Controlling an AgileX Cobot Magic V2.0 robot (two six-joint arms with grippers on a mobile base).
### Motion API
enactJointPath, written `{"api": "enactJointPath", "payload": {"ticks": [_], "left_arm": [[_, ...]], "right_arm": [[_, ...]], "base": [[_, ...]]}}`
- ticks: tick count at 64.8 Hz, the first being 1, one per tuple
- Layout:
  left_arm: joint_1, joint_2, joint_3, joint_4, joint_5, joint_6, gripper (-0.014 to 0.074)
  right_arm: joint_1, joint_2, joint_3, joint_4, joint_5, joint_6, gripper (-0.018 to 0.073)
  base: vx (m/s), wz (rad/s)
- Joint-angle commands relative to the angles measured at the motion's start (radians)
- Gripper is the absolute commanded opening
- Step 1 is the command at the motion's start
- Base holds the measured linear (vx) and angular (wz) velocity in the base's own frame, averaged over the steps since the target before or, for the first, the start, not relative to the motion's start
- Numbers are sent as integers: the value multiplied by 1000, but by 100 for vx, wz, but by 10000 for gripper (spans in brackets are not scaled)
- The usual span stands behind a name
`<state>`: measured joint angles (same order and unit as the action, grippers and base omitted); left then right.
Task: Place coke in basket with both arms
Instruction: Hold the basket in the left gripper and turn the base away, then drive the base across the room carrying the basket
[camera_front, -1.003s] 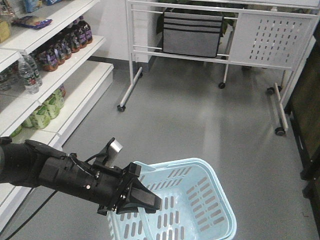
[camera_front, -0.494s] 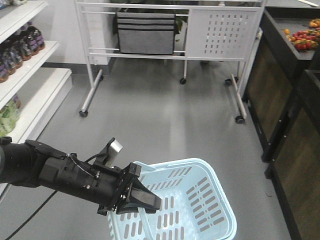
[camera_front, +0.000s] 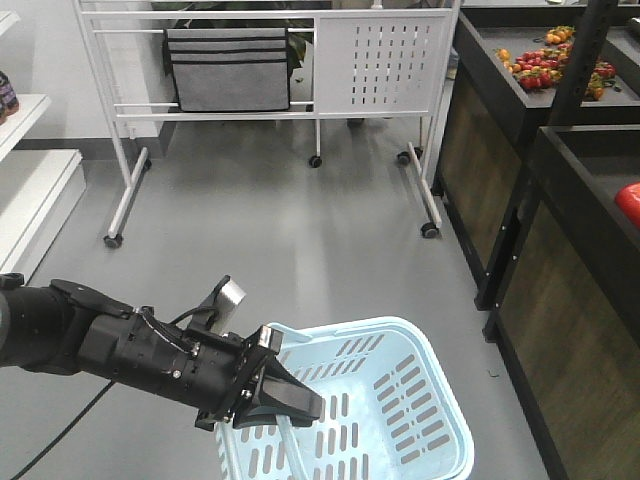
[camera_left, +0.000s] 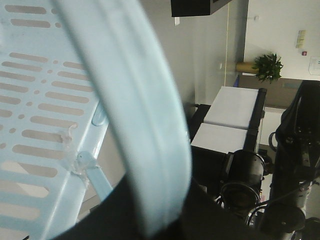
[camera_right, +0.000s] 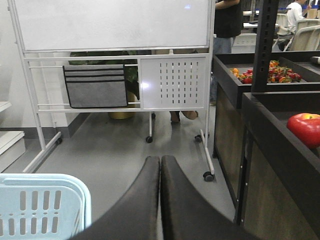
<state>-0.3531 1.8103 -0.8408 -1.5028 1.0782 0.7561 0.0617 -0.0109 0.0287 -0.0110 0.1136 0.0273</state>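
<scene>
My left gripper (camera_front: 292, 402) is shut on the folding handle of the light-blue basket (camera_front: 345, 328), which hangs low in the front-facing view. In the left wrist view that pale handle (camera_left: 145, 125) curves down across the lens, with the basket's slotted wall (camera_left: 35, 100) beside it. In the right wrist view my right gripper (camera_right: 160, 165) has its two black fingers pressed together on nothing. It hovers just right of the basket's corner (camera_right: 75, 185). The coke is out of view in every frame.
A white wheeled rack (camera_front: 380, 70) with a grey pouch (camera_front: 228, 68) stands ahead across grey floor. Dark produce stands (camera_front: 540, 210) line the right, holding small fruit (camera_front: 545, 60) and a red apple (camera_right: 306, 127). White store shelving (camera_front: 30, 170) edges the left.
The whole scene has swung left: the drink shelves slid out at the left and the dark produce stands came in at the right. My left arm and the basket keep their place in the frame.
</scene>
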Motion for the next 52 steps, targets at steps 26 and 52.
{"api": "enactJointPath", "payload": {"ticks": [26, 52], "left_arm": [[-3, -51, -16, -64, 78, 12, -6], [-3, -51, -16, -64, 78, 12, -6]], "right_arm": [[1, -13, 7, -5, -72, -3, -10], [1, -13, 7, -5, -72, -3, -10]], "base": [[7, -9], [15, -4]]}}
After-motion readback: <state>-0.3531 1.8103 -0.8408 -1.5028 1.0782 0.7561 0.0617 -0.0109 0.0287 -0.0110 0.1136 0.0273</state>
